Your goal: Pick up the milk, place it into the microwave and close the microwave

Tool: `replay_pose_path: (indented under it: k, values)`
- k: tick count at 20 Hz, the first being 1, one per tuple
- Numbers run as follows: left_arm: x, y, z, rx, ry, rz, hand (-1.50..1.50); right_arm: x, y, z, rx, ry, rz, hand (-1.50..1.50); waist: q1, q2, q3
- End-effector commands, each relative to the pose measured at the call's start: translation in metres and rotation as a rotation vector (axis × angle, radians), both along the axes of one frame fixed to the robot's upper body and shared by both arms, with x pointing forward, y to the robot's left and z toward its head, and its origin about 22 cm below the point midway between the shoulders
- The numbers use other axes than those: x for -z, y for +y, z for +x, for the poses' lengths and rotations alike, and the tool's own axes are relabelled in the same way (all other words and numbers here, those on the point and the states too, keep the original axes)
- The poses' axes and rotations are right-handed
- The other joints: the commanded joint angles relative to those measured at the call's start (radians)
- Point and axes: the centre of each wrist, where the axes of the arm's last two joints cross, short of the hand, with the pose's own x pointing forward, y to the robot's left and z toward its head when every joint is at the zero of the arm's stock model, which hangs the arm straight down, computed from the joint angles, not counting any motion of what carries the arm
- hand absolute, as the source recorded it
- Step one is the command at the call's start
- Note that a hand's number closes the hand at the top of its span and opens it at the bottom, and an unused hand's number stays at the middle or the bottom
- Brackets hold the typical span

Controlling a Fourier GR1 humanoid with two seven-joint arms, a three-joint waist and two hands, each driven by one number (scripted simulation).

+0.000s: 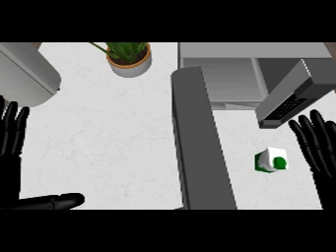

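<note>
Sitting just left of the right hand (pixel 323 150), which is spread open with nothing in it, the milk (pixel 271 161) is a small boxy white-and-green carton, apparently upright, on the pale marbled counter (pixel 105 147). The smooth grey microwave (pixel 225 78) gapes ahead-left of that hand; the left hand (pixel 2 142), equally open, rests far beyond the swung-out door (pixel 199 147).

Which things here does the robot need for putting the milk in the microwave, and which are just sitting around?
Needed: small white and green milk carton; grey box-shaped microwave, its dark grey door open; black right hand, beside the carton.
Just sitting around: green leafy plant in a pale round pot; rounded grey object at the counter's left; black left hand, resting open, left edge.
</note>
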Motion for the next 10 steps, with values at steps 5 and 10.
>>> replay_pose_path:
  k: [5,10]
  values:
    - [-0.023,0.008,-0.042,0.012,0.016,-0.008,-1.5,0.005,-0.014,-0.028,0.062,0.001,-0.027,-1.5,-0.001,-0.001,0.0]
    - [-0.009,0.025,-0.055,0.007,0.023,-0.03,-1.5,0.014,-0.025,-0.018,0.141,0.085,-0.075,-1.5,0.002,0.0,0.0]
